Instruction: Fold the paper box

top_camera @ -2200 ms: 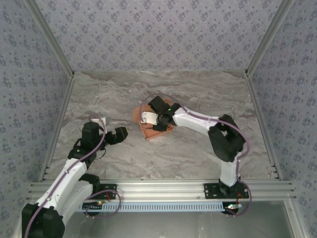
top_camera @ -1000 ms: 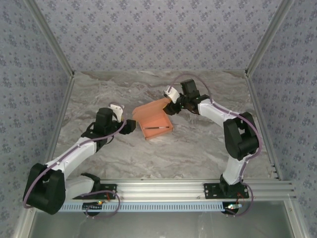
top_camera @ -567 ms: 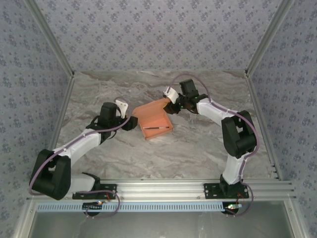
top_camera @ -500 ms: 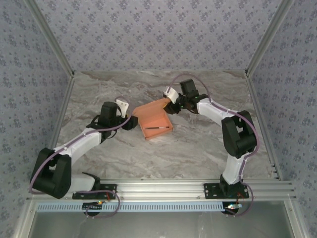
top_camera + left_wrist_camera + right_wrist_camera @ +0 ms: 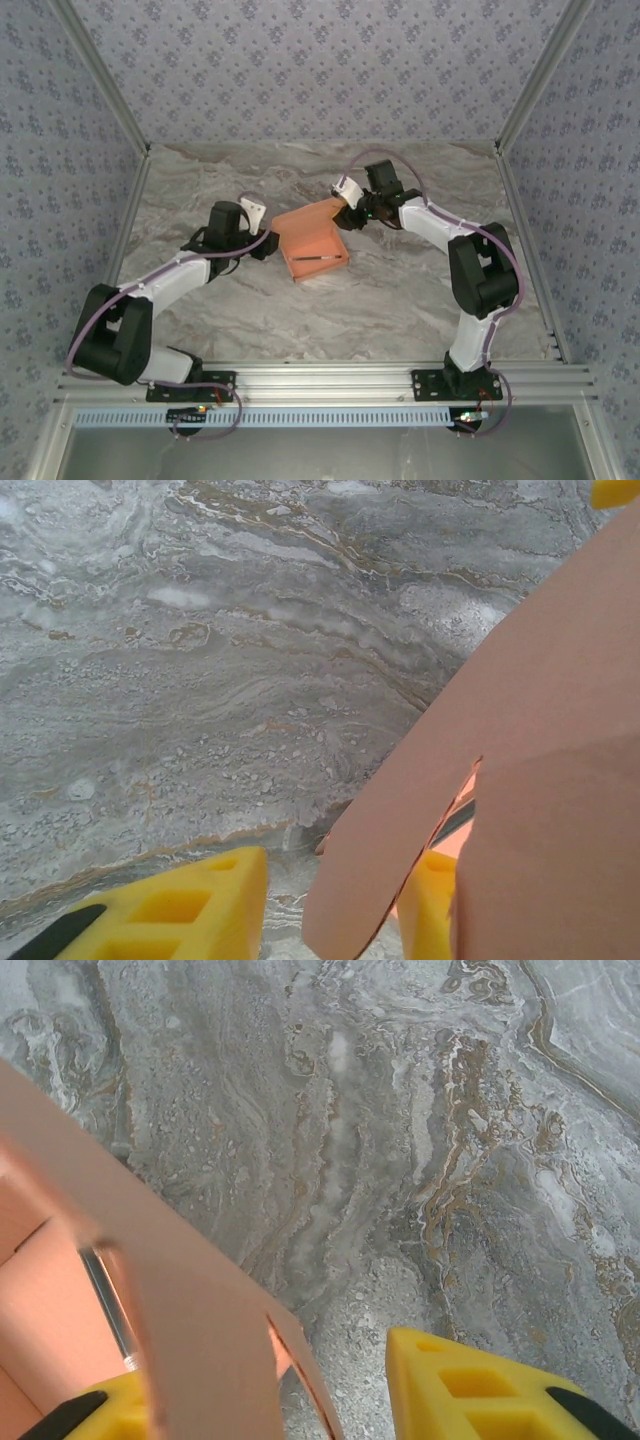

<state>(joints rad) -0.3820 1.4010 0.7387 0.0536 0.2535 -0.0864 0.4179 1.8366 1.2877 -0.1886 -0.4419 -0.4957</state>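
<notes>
Left pincer (image 5: 269, 244) straddles paper box (image 5: 315, 238) on marbled table (image 5: 400, 295).

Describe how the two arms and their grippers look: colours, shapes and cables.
The left arm and right arm have white rounded links with black joints and black bases. A lilac cable runs along each in loose loops. The left gripper and right gripper have black bodies with a white part; the fingers are yellow blocks with hollow recesses.
</notes>
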